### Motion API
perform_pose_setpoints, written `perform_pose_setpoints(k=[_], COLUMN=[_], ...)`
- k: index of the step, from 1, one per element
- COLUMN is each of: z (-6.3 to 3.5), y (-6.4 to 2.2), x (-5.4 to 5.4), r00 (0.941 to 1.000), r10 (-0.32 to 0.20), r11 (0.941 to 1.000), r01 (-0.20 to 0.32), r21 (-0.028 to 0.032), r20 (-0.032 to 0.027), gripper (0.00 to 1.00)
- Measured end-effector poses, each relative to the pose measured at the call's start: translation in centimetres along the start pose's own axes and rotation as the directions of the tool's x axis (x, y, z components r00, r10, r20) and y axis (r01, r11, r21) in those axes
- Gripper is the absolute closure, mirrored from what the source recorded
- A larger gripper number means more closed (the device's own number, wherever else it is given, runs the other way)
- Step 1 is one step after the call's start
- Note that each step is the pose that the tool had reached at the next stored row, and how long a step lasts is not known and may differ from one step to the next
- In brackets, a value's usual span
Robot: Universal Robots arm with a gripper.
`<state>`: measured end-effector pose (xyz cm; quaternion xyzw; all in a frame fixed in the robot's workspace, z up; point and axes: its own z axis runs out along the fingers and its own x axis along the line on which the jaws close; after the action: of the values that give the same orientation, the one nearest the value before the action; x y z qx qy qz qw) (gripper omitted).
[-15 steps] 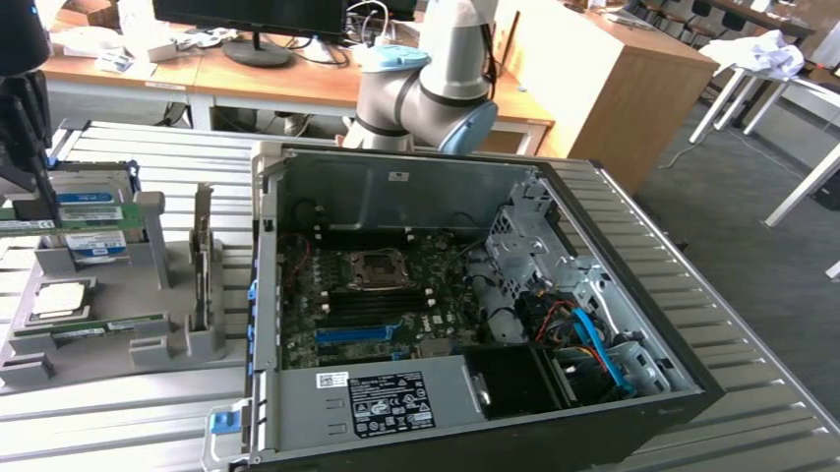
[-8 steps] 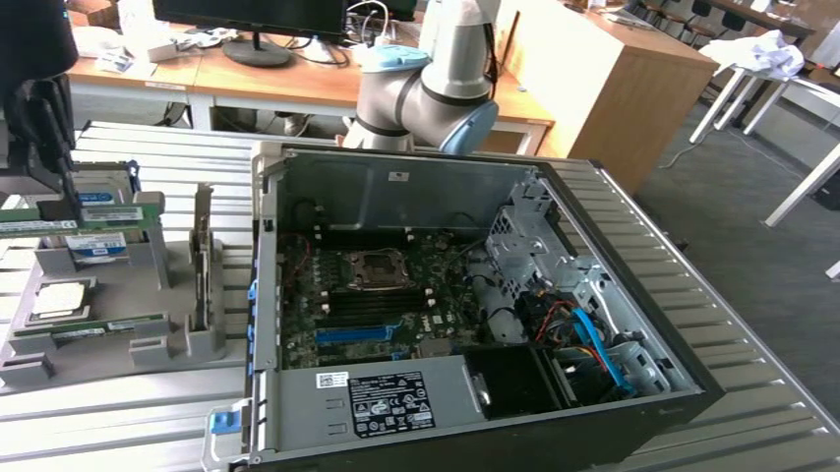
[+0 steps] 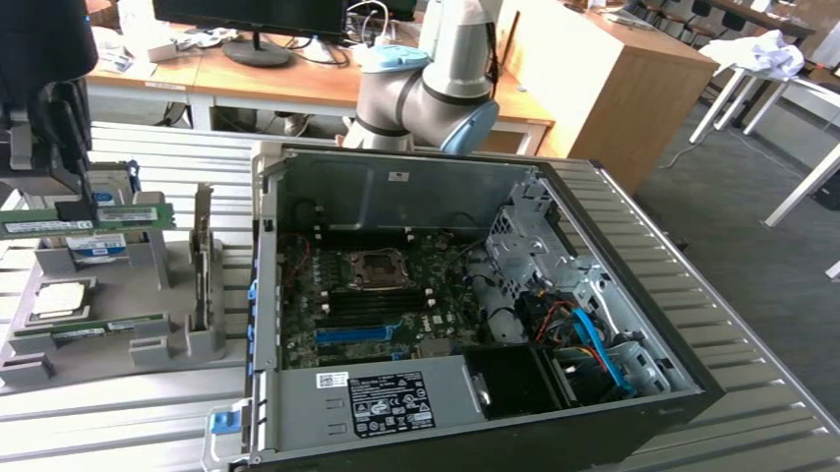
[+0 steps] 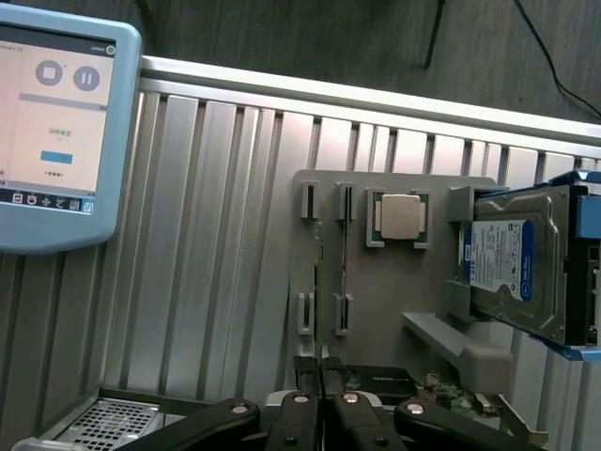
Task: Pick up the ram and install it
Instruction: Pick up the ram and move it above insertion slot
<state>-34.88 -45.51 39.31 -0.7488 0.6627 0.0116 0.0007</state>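
One green ram (image 3: pixel 86 218) is pinched in the closed gripper (image 4: pixel 319 413), just above the grey parts holder (image 3: pixel 132 349) on the exterior view's left, beside the open computer case (image 3: pixel 381 192).

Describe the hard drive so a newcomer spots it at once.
Find the grey parts holder on the slatted metal table, beside the open computer case. The hard drive rests in a bracket at one edge of it. It is the one boxy silver block with a blue-and-white label, unlike the small square chip nearby.
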Motion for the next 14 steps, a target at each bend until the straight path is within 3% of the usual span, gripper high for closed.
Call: perform_pose_setpoints(k=[14], z=[-0.03], y=[-1.79], x=[0.2], r00=[1.0000], r10=[0.000], r11=[1.0000], r01=[0.000], r21=[0.0000], r20=[0.0000], gripper=[0.88])
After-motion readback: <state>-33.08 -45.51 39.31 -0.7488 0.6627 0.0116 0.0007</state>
